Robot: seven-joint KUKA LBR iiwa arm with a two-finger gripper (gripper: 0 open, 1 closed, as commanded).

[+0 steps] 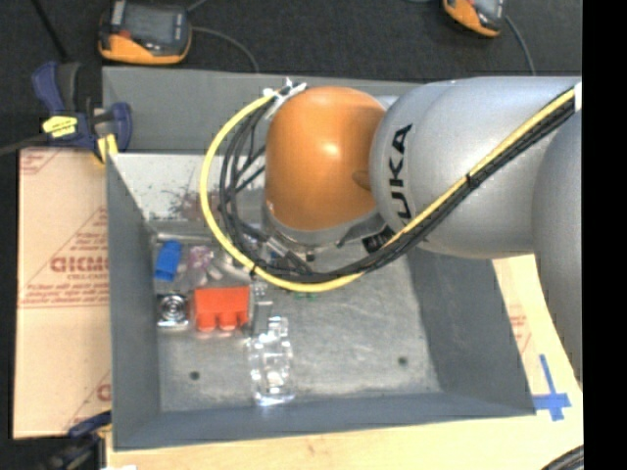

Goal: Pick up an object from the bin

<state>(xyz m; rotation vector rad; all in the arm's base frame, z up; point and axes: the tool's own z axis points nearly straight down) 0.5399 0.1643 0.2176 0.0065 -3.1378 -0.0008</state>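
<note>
Orange block [219, 309] sits just beside the claw [261, 300], on the view's left, long side level — whether the claw is spread, I cannot tell.

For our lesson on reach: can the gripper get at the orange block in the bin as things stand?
Probably yes: the orange block lies uncovered on the bin floor, right beside the gripper, with nothing stacked on it.
</note>
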